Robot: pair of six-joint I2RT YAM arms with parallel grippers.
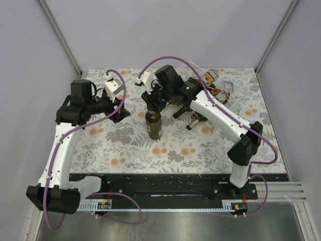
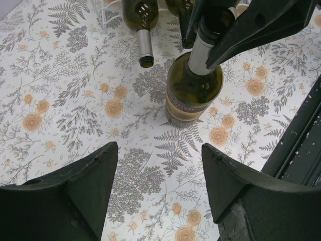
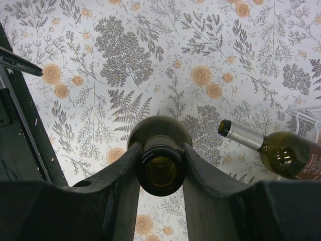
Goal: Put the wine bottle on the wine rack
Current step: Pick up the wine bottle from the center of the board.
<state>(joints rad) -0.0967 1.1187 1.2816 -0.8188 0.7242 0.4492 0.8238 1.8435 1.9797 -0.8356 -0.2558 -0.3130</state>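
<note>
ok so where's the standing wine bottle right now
In the top view the wine bottle stands upright near the middle of the table, its neck pinched by the right end effector, with the wine rack to its right.

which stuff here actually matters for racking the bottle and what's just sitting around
Part of the job:
- upright wine bottle
- right gripper, shut on its neck
- wine rack

Just lying about:
- second bottle, on its side at the rack, neck sticking out
- left gripper, open, holding nothing
- flowered table cover
</note>
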